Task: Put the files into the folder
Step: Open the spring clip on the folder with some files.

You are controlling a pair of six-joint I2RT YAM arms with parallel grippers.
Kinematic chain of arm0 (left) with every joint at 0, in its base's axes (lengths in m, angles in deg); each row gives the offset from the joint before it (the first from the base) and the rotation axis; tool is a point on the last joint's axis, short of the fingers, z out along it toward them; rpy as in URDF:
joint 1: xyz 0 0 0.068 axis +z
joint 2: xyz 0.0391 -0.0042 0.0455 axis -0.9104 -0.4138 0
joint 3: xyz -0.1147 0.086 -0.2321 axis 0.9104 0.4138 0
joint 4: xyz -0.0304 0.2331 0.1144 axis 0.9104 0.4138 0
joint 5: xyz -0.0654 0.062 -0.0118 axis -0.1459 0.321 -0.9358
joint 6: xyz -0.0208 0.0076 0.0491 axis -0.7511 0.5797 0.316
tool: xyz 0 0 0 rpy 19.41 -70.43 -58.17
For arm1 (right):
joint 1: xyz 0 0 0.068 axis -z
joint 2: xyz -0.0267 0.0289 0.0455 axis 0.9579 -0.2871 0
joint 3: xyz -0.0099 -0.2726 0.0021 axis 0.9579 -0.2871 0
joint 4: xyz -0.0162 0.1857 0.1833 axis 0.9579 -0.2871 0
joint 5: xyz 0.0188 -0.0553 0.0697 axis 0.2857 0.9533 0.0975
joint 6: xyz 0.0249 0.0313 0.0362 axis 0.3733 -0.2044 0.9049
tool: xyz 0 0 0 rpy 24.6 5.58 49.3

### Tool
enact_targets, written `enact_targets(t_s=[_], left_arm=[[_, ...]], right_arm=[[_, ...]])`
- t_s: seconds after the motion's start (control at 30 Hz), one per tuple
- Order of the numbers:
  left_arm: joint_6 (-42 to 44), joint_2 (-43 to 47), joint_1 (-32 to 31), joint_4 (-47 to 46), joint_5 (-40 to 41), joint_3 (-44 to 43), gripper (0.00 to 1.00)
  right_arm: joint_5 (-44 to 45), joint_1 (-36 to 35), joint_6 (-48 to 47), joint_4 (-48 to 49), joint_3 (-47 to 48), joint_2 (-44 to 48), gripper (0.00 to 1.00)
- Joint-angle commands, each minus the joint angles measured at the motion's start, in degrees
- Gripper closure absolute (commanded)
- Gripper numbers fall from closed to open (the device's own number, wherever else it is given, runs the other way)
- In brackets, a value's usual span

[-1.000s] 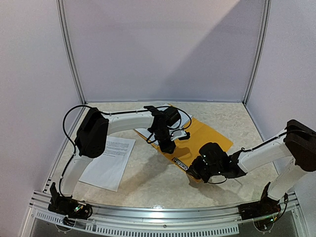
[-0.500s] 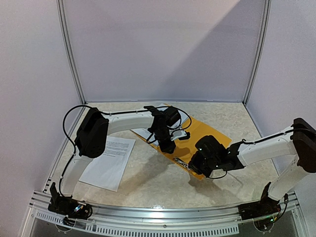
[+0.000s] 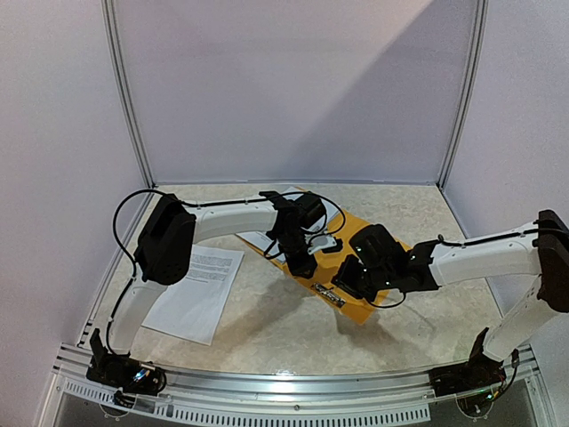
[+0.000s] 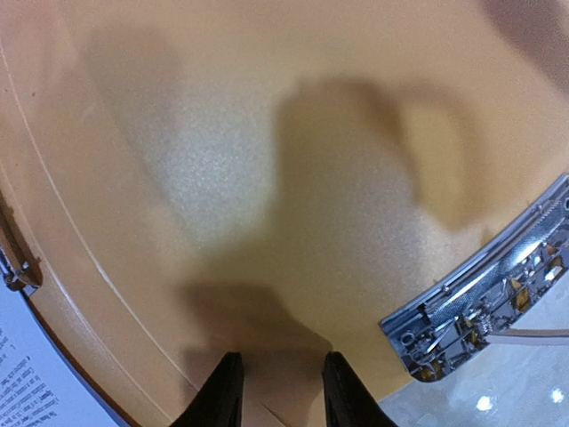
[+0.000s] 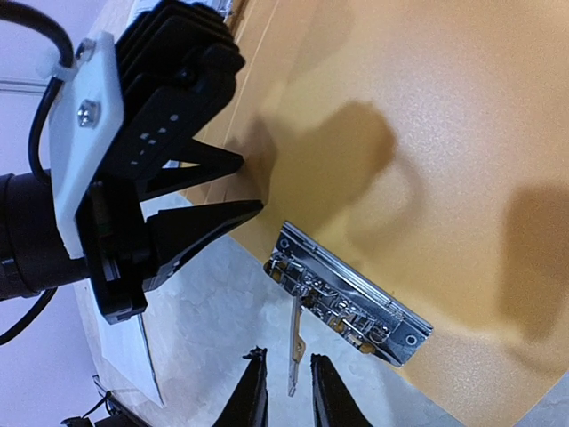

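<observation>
Right pincer [image 5: 283, 391] slightly parted, seemingly straddling the clip's lever [image 5: 294, 347].

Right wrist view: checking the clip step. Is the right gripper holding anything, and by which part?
Nothing is gripped. The clip lever stands between the right gripper's slightly parted fingers, with a gap on each side.
</observation>
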Motion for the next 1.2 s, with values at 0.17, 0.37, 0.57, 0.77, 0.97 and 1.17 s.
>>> enact_targets(t_s=[0.17, 0.37, 0.57, 0.77, 0.97, 1.17], left_arm=[[0.0, -9.3, -1.7, 6.6, -1.0, 5.0, 0.65], [0.1, -9.4, -1.7, 6.7, -1.0, 5.1, 0.65], [0.9, -9.9, -1.5, 7.7, -1.4, 3.9, 0.62], [2.0, -10.1, -0.9, 9.6, -2.6, 2.0, 0.62], [2.2, -8.8, 1.2, 10.6, -3.3, -3.2, 0.59], [0.8, -5.8, 6.1, 13.7, -10.3, -11.8, 0.55]], right_arm=[[4.5, 0.3, -0.1, -12.0, 1.2, 6.8, 0.85], [2.4, 0.3, 2.7, -13.0, 1.3, 4.5, 0.98], [-3.1, 0.3, -1.7, -11.7, 8.7, -4.8, 1.0], [-4.2, 1.0, -5.3, -10.3, 14.8, -10.1, 1.0], [-8.0, 1.7, -4.8, -2.5, 15.5, -12.9, 1.0], [-8.1, 1.8, -4.1, 1.0, 17.4, -17.2, 1.0]])
